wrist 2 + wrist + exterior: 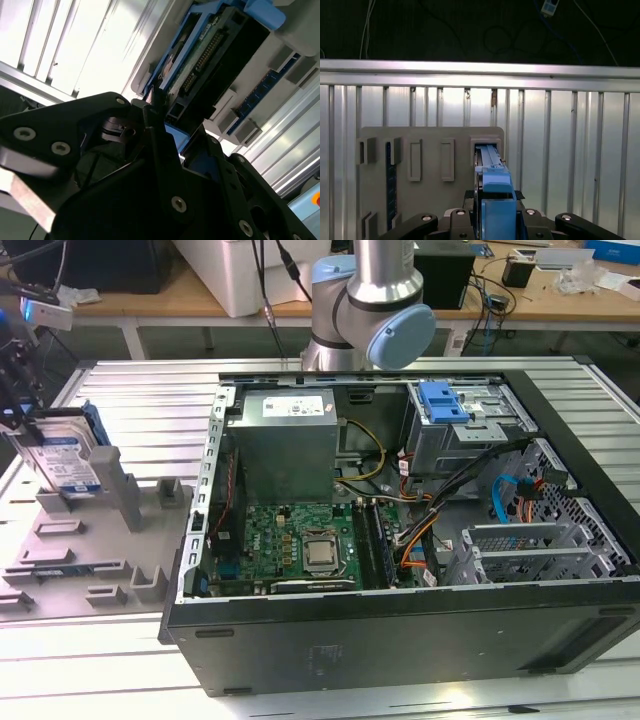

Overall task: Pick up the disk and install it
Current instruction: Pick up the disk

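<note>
On the exterior view's left, the disk [62, 458] stands up on its edge in a grey holder [110, 540]. It is silver with a white and blue sticker, and it has a blue frame around it. It leans a little. Its bottom edge is down at a slot in the holder.

In the first wrist view, the disk [487, 155] is seen from its thin top edge, with the blue frame closest to the camera. The gripper [495, 196] is right over it. The jaws sit one on each side of the disk and look to be pinching its top. In the second wrist view, a thin black finger [155, 112] touches the end of the disk [210, 55], and the green board on the disk's flat side shows.

The holder has more slots and little posts, and it lies on a ribbed metal table [150, 390]. Just beside it, toward the exterior view's right, lies an open computer case [400, 640]. Inside the case are a grey power box [285, 440], a green board [290, 540] and a metal drive cage with a blue handle [455, 415]. The robot arm [370, 300] stands behind the case.
</note>
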You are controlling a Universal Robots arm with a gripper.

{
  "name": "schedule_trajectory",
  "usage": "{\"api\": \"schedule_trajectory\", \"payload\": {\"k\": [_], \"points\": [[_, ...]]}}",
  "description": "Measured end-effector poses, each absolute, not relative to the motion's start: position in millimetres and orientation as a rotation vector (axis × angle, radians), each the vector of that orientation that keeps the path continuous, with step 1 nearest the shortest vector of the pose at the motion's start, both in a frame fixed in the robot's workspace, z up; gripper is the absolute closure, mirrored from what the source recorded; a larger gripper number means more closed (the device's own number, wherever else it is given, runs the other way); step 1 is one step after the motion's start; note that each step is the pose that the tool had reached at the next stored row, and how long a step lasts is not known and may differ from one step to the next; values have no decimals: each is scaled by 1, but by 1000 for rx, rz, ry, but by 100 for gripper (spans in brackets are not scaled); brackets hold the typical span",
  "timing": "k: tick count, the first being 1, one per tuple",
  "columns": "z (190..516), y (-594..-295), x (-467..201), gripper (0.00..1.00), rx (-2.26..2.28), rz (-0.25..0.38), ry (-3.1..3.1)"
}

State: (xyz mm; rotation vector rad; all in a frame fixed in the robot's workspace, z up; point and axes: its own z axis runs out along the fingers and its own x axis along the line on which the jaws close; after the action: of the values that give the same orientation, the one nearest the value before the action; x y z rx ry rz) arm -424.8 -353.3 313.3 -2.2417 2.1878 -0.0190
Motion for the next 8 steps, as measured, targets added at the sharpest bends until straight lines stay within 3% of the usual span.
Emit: {"api": "schedule_trajectory", "payload": {"k": [8], "points": [[324, -353, -425, 64, -2243, -22, 2189]]}}
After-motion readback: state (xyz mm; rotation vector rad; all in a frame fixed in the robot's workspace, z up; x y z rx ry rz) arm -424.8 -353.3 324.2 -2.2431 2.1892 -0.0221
